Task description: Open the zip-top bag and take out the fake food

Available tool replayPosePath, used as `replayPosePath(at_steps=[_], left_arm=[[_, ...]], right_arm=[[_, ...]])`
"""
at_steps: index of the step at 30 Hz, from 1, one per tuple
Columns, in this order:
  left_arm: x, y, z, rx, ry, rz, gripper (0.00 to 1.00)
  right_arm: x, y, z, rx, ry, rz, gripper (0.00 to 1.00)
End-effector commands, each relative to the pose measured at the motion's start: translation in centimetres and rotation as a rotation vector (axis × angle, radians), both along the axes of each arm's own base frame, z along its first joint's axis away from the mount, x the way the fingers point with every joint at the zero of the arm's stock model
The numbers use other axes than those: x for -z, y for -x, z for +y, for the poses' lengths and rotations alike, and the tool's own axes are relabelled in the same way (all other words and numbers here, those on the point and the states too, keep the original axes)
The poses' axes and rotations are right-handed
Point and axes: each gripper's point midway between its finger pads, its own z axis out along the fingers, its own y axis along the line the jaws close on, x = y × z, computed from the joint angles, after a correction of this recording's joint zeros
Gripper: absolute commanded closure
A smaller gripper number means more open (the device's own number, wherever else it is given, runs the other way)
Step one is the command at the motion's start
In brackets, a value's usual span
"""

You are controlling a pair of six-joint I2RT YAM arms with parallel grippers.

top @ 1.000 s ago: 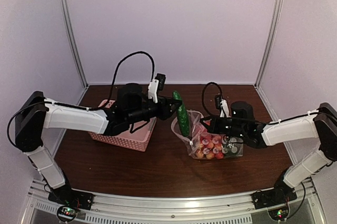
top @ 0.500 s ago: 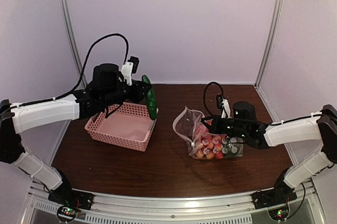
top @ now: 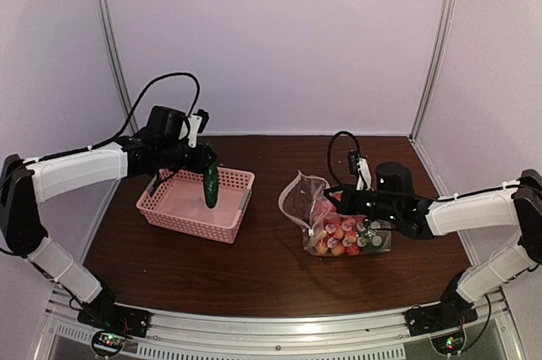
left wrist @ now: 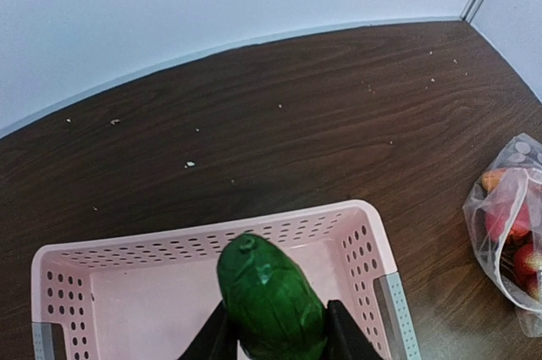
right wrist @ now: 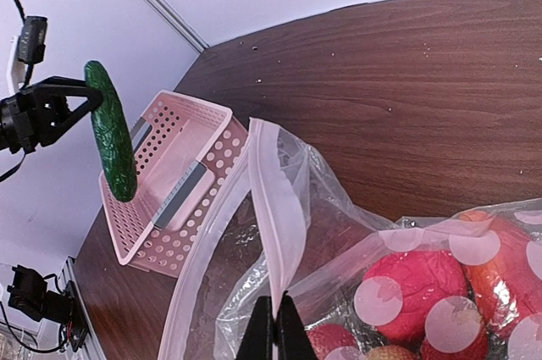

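The left gripper [top: 206,155] holds a green cucumber [top: 210,186] by its upper end, its jaws partly closed around it. The cucumber hangs nearly upright in the air over the pink basket [top: 182,224], near the basket's right side, and whether its tip touches the basket floor cannot be told. The basket sits on the left half of the desk [top: 271,284], toward the back-left corner, with nothing else seen inside it. The right gripper [right wrist: 273,326] is pinched shut on the bag [top: 298,195] – its fingertips clamp the white zip strip at the mouth, which gapes open and stands up facing the basket. The bag lies on the right half of the desk, about midway between the front and back edges and well apart from the basket. The rest of the food [top: 339,233] – red and orange pieces – is heaped inside the bag's lower end, under the polka-dotted plastic, just beside the right gripper.
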Motion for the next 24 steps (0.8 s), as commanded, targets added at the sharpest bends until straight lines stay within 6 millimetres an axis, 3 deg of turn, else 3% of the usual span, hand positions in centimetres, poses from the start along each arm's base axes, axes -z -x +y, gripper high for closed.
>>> replayPosePath(at_steps=[1,11,18,24], left_arm=[[3.0,-0.7,-1.7,0.086,-0.032,0.095,0.80],[8.2,-1.2,-4.8,0.195,-0.010,0.232,0.80],[12.3,-1.5,-5.7,0.229,-0.042,0.336,0.76],[13.8,-1.4,-5.8,0.233,-0.051,0.361,0.68]], right_arm=[[-0.5,0.1,-0.5,0.002,0.003,-0.017,1.00],[-0.4,0.0,-0.5,0.002,0.011,-0.016,1.00],[-0.5,-0.2,-0.3,0.001,0.011,-0.018,1.00],[-0.7,-0.2,-0.2,-0.001,0.013,-0.021,1.00]])
